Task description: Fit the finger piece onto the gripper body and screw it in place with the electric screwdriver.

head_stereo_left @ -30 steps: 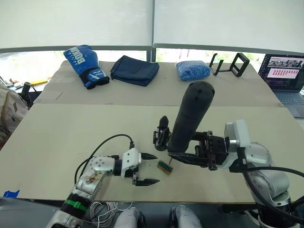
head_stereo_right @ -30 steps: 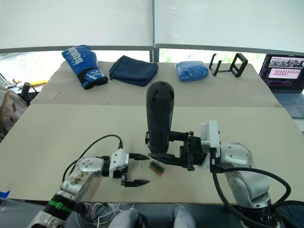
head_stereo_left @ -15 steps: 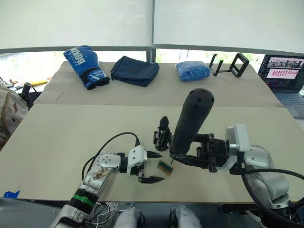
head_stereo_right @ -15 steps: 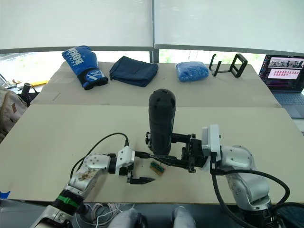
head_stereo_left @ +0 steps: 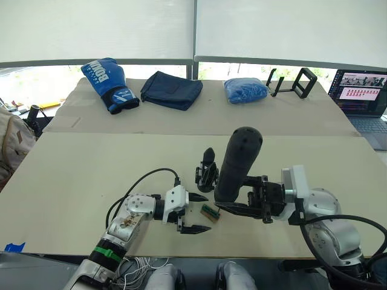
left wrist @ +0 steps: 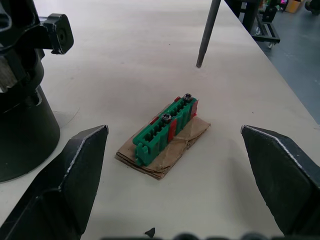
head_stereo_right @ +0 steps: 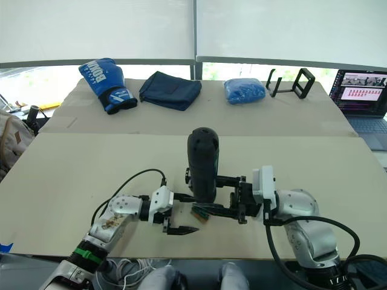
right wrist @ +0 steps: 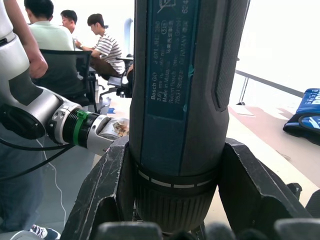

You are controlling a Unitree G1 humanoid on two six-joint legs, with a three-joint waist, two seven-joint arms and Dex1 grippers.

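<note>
My right gripper [head_stereo_left: 234,197] is shut on the electric screwdriver [head_stereo_left: 237,163], a thick dark cylinder held nearly upright with its thin bit [left wrist: 207,32] pointing down at the table. The gripper body [head_stereo_left: 205,172], black with one upright pointed finger, stands just left of the screwdriver. My left gripper [head_stereo_left: 197,213] is open low over the table, its fingers [left wrist: 75,170] either side of a small green-and-brown block [left wrist: 167,127]. The round base of the gripper body [left wrist: 20,135] stands beside that block. The finger piece is already on the gripper body.
At the back of the table lie a blue boxing glove [head_stereo_left: 109,81], a dark blue bag [head_stereo_left: 172,89], a blue bundle [head_stereo_left: 246,89] and a black stand [head_stereo_left: 293,81]. A laptop [head_stereo_left: 363,90] sits far right. People sit in the room behind [right wrist: 100,45].
My left gripper has moved right, up to the green block, and stayed open. The screwdriver has come lower and a little left, toward the gripper body.
</note>
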